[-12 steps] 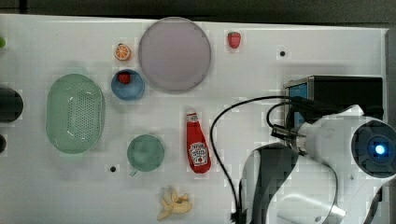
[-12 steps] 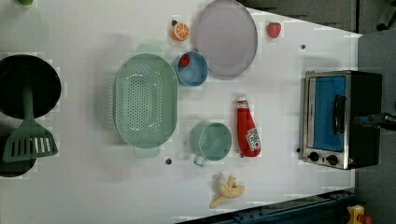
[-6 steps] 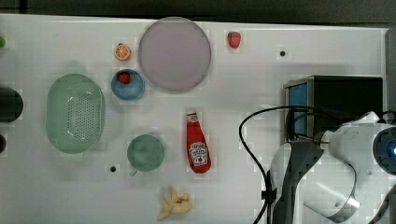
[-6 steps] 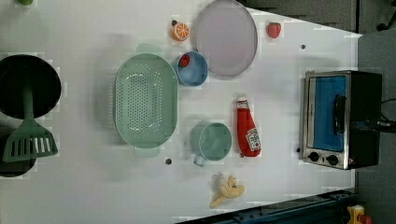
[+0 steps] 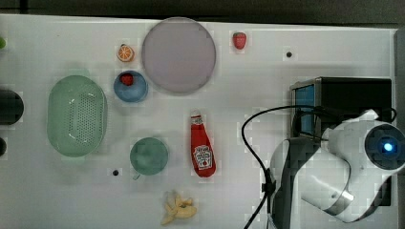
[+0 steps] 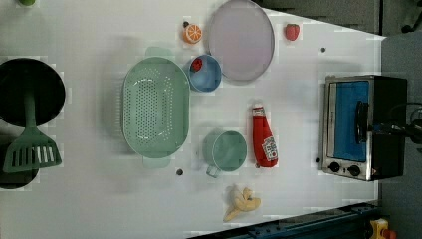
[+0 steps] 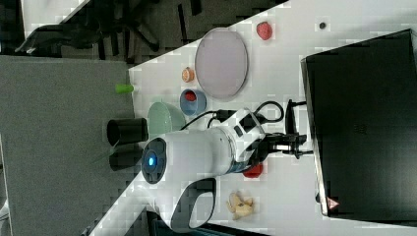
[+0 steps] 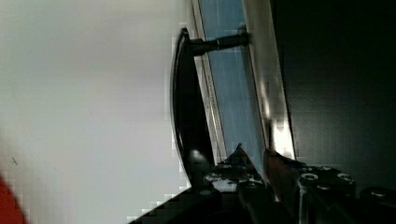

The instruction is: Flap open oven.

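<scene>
No readable text anywhere. The red plastic ketchup bottle (image 5: 202, 150) lying on the white surface (image 5: 267, 71) has a white label, lettering too small to read. My large black-topped oven (image 7: 366, 123) carries a small red triangular sticker (image 7: 332, 202), symbol unreadable.

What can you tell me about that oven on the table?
The oven is a boxy toaster oven with a black top, a silver metal frame, a blue-tinted glass door, a dark bar handle and two black knobs. It sits on the white table at the left view's right, with the door looking shut. The gripper is right at its front by the handle.
</scene>
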### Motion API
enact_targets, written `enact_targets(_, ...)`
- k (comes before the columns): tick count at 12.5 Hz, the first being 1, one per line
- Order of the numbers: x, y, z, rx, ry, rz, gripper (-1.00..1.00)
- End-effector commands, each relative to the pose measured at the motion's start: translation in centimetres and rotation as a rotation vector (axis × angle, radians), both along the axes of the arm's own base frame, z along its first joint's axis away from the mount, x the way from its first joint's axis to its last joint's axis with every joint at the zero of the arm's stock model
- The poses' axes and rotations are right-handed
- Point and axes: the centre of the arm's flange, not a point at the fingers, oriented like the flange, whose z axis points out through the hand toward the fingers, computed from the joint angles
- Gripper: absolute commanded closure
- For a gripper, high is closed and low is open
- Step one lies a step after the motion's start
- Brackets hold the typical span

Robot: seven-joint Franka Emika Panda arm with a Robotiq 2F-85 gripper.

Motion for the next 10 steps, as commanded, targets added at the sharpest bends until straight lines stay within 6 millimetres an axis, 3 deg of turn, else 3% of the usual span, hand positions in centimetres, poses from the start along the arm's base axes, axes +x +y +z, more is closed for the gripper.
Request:
enact_targets(1,0.7,1.3,-0.9,-0.004,0.0,0.077,0.65)
enact_targets(5,1.1,2.3,-2.5,-0.013,-0.005,0.1,0.65)
enact_targets(10,2.2,8.3,-4.6,-0.028,0.048,0.215,0.65)
